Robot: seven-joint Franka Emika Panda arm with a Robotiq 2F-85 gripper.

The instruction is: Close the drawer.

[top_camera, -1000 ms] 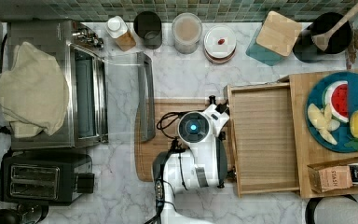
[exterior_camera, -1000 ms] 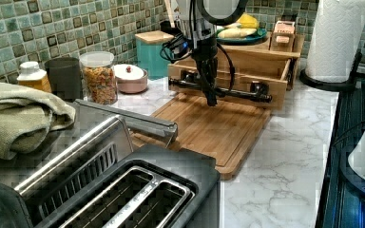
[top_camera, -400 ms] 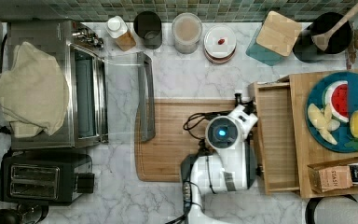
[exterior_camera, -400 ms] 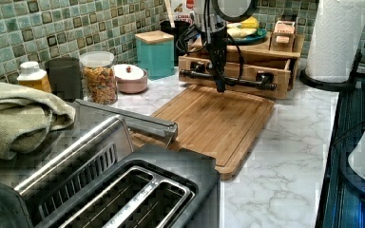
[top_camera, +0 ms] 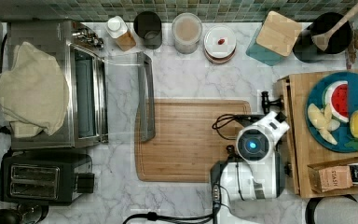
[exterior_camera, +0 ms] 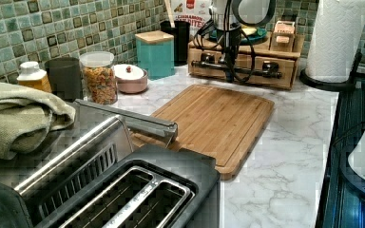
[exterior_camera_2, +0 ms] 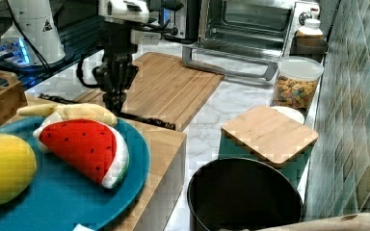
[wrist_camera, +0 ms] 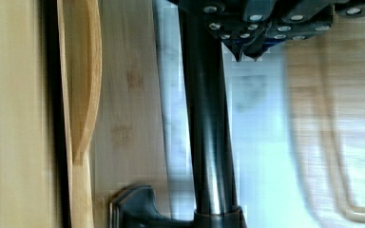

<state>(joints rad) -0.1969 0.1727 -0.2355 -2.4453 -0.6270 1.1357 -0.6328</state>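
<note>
The drawer (exterior_camera: 247, 73) sits in a low wooden stand (top_camera: 307, 154) at the top view's right edge of the marble counter (top_camera: 191, 79), and it looks pushed in almost fully: in the left view its front panel is nearly flush with the stand. A black bar handle (exterior_camera: 240, 69) runs along this front panel on two black mounts.

The gripper (exterior_camera: 229, 71) hangs tilted at the handle. In the wrist view the dark bar (wrist_camera: 208, 142) passes directly under the gripper body, but the fingertips are closed together beside it; in the left view and the right view (exterior_camera_2: 113, 98) they are too small and dark, so I cannot tell if the jaws touch the bar. In the top view the white arm (top_camera: 254, 154) covers the middle part of the drawer front.

The cutting board (top_camera: 191, 140) lies just beside the stand. On top of the stand a teal plate (exterior_camera_2: 77, 192) carries a watermelon slice (exterior_camera_2: 84, 147); the plate is cut off by the picture's edge.
</note>
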